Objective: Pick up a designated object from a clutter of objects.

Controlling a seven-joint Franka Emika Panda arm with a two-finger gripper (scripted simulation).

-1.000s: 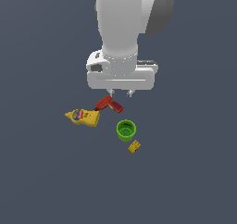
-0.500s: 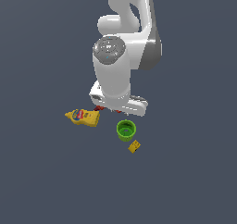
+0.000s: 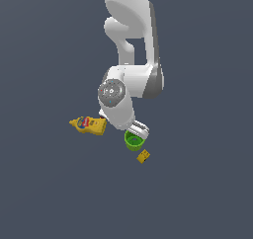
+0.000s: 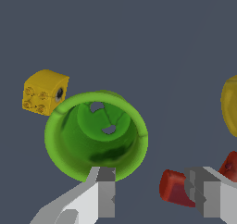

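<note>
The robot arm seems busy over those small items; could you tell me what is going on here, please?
The arm is reaching down for the green cup. Its gripper is open and low, one finger at the cup's rim, the other beside the red tool; nothing is held yet. The small yellow cube sits close beside the cup, and the mustard bottle lies on the exterior view's left.

A smooth, plastic-like finish with a soft sheen is seen on the green cup (image 4: 96, 134). The yellow cube (image 4: 44, 91) is rendered matt and studded — the red tool (image 4: 175, 187) glossy. The gripper (image 4: 155, 197) fingers appear pale grey and matt.
</note>
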